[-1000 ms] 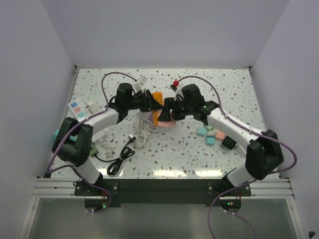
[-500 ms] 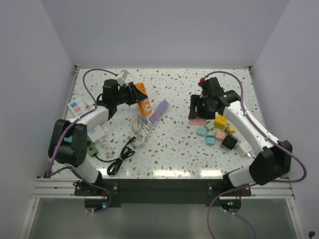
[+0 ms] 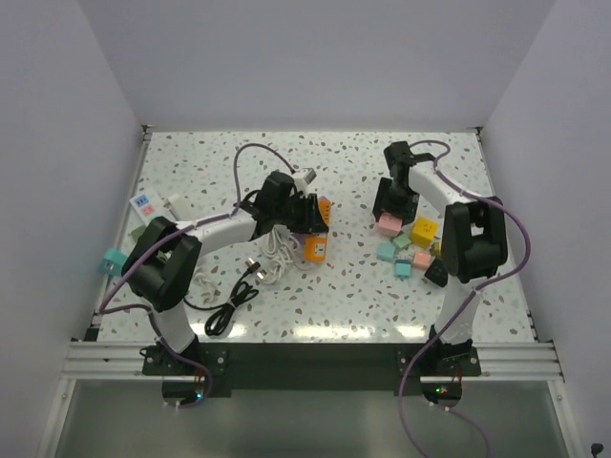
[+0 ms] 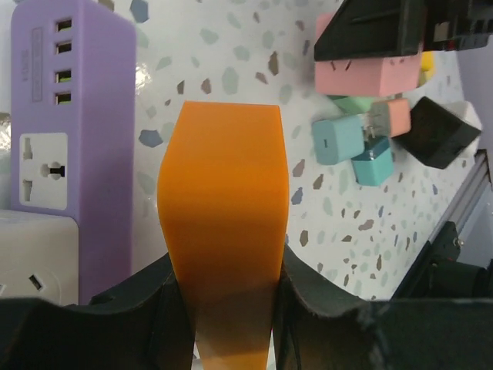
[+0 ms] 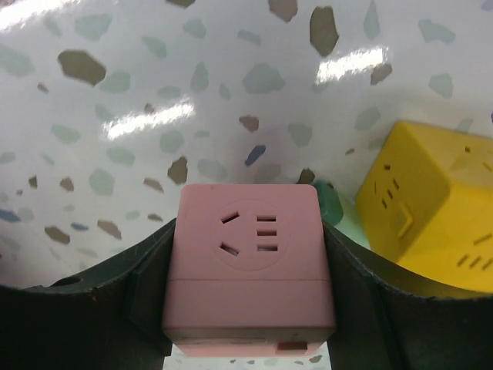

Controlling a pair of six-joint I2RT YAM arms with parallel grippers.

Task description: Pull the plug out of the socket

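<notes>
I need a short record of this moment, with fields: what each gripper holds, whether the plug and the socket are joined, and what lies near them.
left gripper: shut on the orange power strip
right gripper: shut on the pink socket cube
plug and socket: apart, each in its own gripper; the cube's front holes are empty
near the orange power strip: purple power strip, on its left in the left wrist view
near the cube: yellow socket cube, on its right in the right wrist view
task state: plug already off the socket
</notes>
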